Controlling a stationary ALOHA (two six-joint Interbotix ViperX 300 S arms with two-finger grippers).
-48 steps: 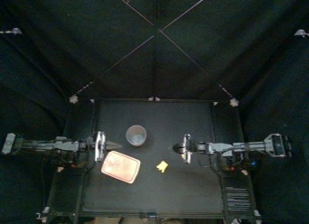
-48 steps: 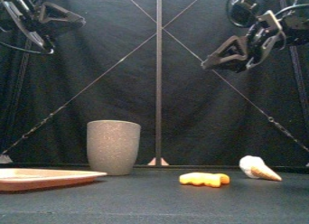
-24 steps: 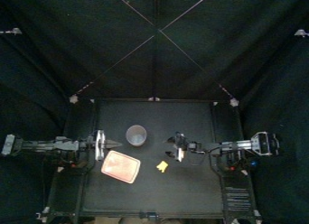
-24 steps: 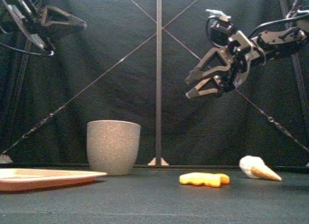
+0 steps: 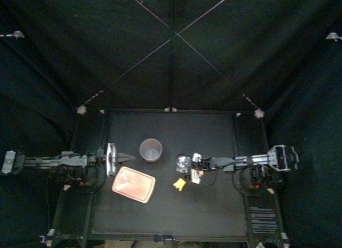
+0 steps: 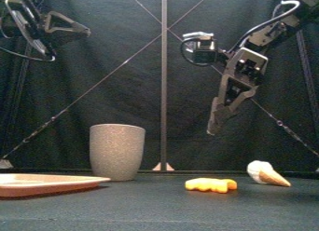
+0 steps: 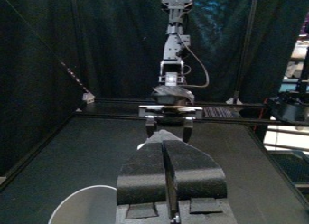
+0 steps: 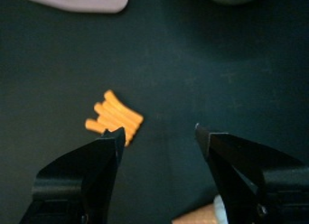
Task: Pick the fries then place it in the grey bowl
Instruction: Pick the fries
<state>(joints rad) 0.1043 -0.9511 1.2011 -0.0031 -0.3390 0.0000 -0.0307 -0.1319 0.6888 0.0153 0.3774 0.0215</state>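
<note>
Above the fries, right hand hangs wide open, empty.

The tall grey cup looks like stoneware to me, speckled, dull and a little grainy. The orange fries, the pink tray and the cream-white toy have the smooth, faintly shiny skin of moulded plastic. The table is a matt black sheet, and the back curtain is soft black cloth.
</note>
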